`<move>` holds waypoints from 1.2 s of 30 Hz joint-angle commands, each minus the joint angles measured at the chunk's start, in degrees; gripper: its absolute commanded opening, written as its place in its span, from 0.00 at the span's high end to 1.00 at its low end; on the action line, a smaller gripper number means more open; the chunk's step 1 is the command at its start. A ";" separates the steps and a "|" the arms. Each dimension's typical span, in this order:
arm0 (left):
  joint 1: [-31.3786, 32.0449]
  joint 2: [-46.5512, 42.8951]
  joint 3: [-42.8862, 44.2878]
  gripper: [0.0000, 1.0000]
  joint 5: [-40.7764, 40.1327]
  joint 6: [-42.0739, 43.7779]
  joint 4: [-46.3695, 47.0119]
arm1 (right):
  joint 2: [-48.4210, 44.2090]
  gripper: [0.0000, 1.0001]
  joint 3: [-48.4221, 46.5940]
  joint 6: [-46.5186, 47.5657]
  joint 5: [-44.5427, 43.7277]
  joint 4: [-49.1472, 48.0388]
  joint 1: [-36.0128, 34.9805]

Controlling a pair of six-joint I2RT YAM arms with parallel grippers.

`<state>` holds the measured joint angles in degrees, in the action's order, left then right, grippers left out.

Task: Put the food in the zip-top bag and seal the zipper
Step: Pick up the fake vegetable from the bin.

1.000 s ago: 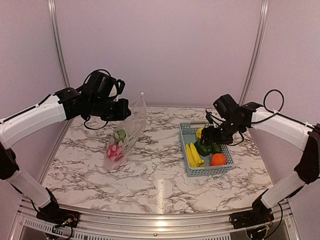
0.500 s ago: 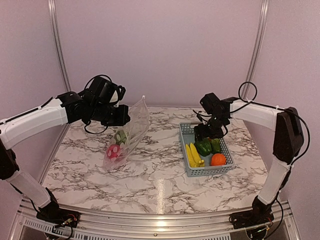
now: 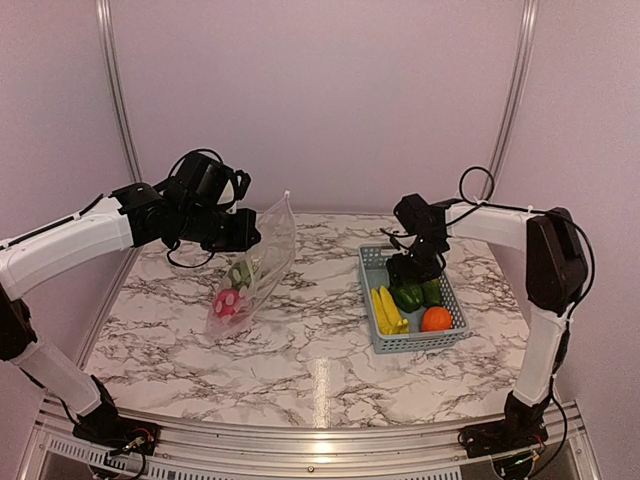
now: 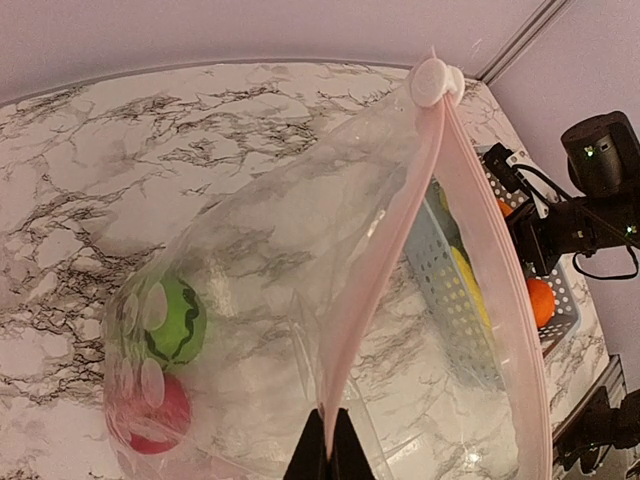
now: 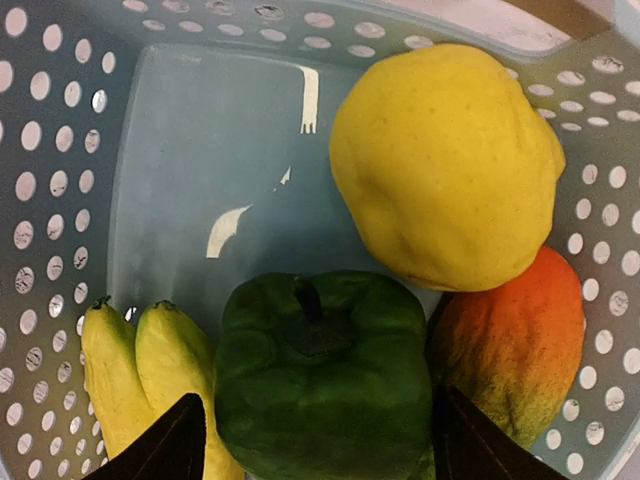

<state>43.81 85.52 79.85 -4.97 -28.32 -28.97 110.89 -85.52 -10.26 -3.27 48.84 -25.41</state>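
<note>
My left gripper (image 3: pixel 246 232) is shut on the pinkish zipper (image 4: pixel 385 260) of the clear zip-top bag (image 3: pixel 258 268) and holds its mouth up and open towards the right. The bag's bottom rests on the table. Inside lie the green striped melon (image 4: pixel 170 325) and the red-pink ball (image 4: pixel 150 415). My right gripper (image 3: pixel 405 272) is open, low inside the grey-blue basket (image 3: pixel 372 262). Its fingers (image 5: pixel 170 445) stand on either side of the green pepper (image 5: pixel 325 380). Around it lie the yellow fruit (image 5: pixel 450 165), bananas (image 5: pixel 130 375) and an orange-red fruit (image 5: pixel 515 345).
The basket stands at the right of the marble table (image 3: pixel 300 350), with the orange (image 3: pixel 436 319) at its near end. A white slider tab (image 4: pixel 435 80) sits at the far end of the zipper. Metal frame posts (image 3: pixel 515 90) rise behind.
My right gripper has swung left and dropped into the basket, ending over the green pepper. My left gripper has held the bag nearly still.
</note>
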 commanded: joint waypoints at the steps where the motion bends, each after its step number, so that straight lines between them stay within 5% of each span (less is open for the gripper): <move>1: -0.31 -1.18 -0.96 1.00 0.63 -0.85 -0.21 | -1.04 0.31 1.04 -0.50 1.28 -0.53 0.54; 8: -0.31 -0.81 -1.04 1.00 0.76 -0.69 -0.21 | -6.06 0.51 -0.46 -1.42 2.01 1.76 0.55; 18: -0.31 0.99 -0.22 1.00 1.15 -0.56 0.32 | -18.33 0.55 -4.29 -4.66 12.14 -1.14 -1.70; 36: -0.59 5.17 5.92 1.00 1.33 -0.19 -0.77 | -16.45 0.56 -18.12 -13.83 26.95 -16.79 -13.27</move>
<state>43.81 89.01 83.46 -3.90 -29.15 -28.77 93.21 -101.49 -21.23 19.31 38.92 -36.77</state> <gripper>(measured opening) 0.010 0.543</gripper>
